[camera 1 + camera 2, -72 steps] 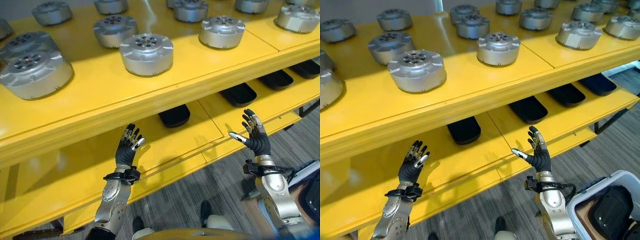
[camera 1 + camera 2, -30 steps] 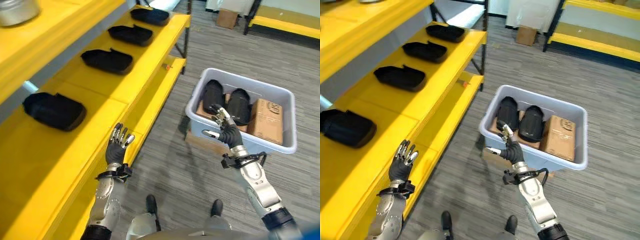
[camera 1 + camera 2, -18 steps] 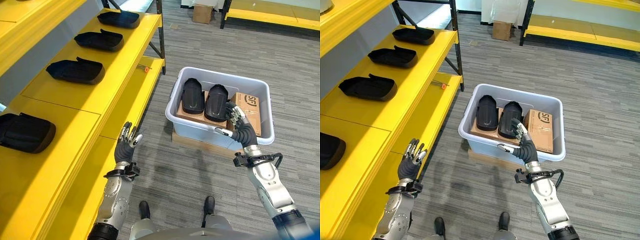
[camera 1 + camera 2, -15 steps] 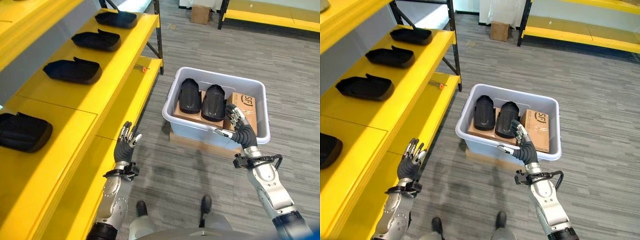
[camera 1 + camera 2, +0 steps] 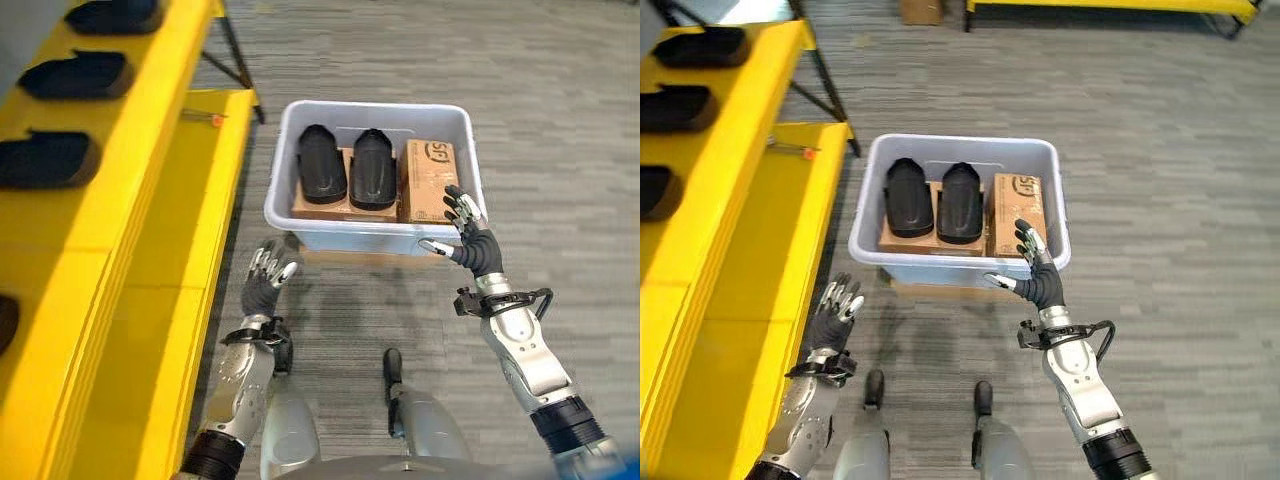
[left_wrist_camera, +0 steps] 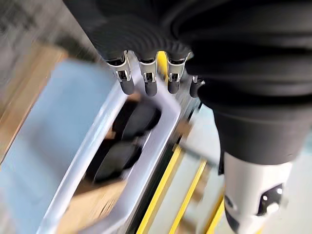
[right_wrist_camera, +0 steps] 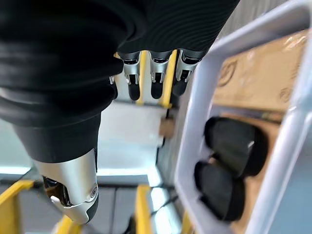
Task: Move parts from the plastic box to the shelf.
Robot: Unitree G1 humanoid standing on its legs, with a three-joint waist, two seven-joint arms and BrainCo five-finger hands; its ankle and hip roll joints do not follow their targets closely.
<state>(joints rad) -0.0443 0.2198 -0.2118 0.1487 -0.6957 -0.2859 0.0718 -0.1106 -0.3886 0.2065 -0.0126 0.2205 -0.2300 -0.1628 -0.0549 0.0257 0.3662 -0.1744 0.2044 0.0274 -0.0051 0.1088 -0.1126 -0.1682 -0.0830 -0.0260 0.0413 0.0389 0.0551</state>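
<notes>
Left eye view: plastic box (image 5: pixel 283 205), 2 parts (image 5: pixel 322 176)

Head stereo pair looking down, wrist cams v. close, all sharing plastic box (image 5: pixel 300 215).

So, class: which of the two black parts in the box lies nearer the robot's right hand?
The part beside the cardboard carton; the other part lies farther from the right hand.

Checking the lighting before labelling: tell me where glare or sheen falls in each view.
Left eye view: even light, bright rim on the plastic box, faint sheen on the black parts. Right wrist view: glare along the box rim, a bright patch past the right hand.
</notes>
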